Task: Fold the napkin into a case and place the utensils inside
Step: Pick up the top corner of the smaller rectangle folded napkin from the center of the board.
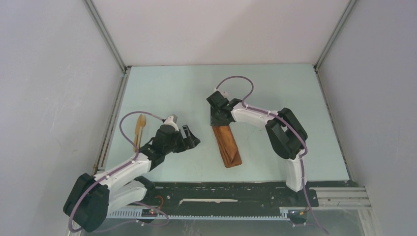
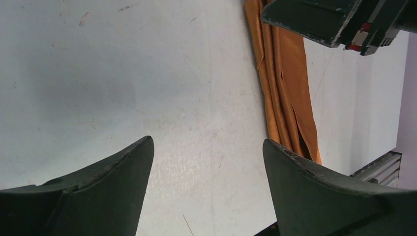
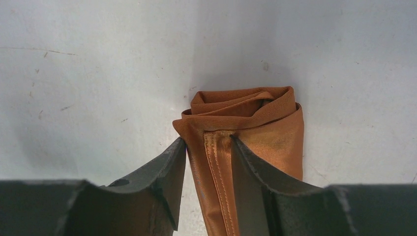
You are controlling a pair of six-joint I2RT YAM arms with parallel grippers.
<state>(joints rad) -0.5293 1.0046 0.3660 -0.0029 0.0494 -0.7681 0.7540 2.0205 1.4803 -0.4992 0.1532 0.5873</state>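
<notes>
The napkin (image 1: 227, 146) lies mid-table, folded into a narrow rust-orange oblong case running near to far. My right gripper (image 1: 219, 120) is at its far end. In the right wrist view the gripper (image 3: 207, 139) is closing on a stitched hem layer of the cloth (image 3: 246, 110), whose end shows stacked folds. My left gripper (image 1: 193, 140) is open and empty, low over bare table left of the case. In the left wrist view the gripper (image 2: 207, 142) has wide-spread jaws and the cloth (image 2: 282, 83) is at the upper right. The wooden utensils (image 1: 139, 129) lie at the table's left edge, behind my left arm.
Grey walls and aluminium posts (image 1: 105, 44) close in the pale table (image 1: 275, 93) on three sides. A black mounting rail (image 1: 221, 194) runs along the near edge. My right gripper's body (image 2: 334, 19) shows at the top of the left wrist view.
</notes>
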